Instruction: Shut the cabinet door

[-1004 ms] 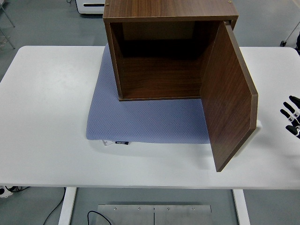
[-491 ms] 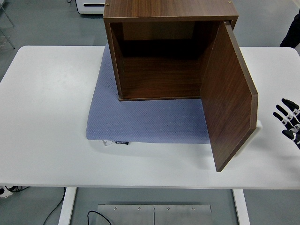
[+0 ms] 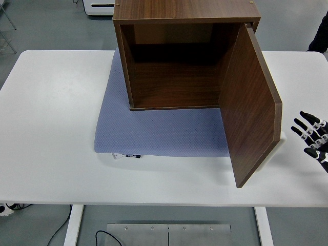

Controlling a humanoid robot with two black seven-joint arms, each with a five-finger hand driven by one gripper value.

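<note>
A dark wooden cabinet (image 3: 174,56) stands on a blue-grey mat (image 3: 159,130) at the table's middle back. Its inside is empty. Its door (image 3: 251,110) is hinged on the right side and stands wide open, swung out toward the table's front right. My right hand (image 3: 311,136) comes in from the right edge, fingers spread and empty, a short way to the right of the door's outer edge and apart from it. The left arm does not show.
The white table (image 3: 51,128) has bare surface left of the mat and along the front edge. A person's dark sleeve (image 3: 320,38) shows at the top right edge. A white unit (image 3: 97,6) stands on the floor beyond the table.
My right hand has moved left, further into view and closer to the open door's edge. The cabinet and door have not moved.
</note>
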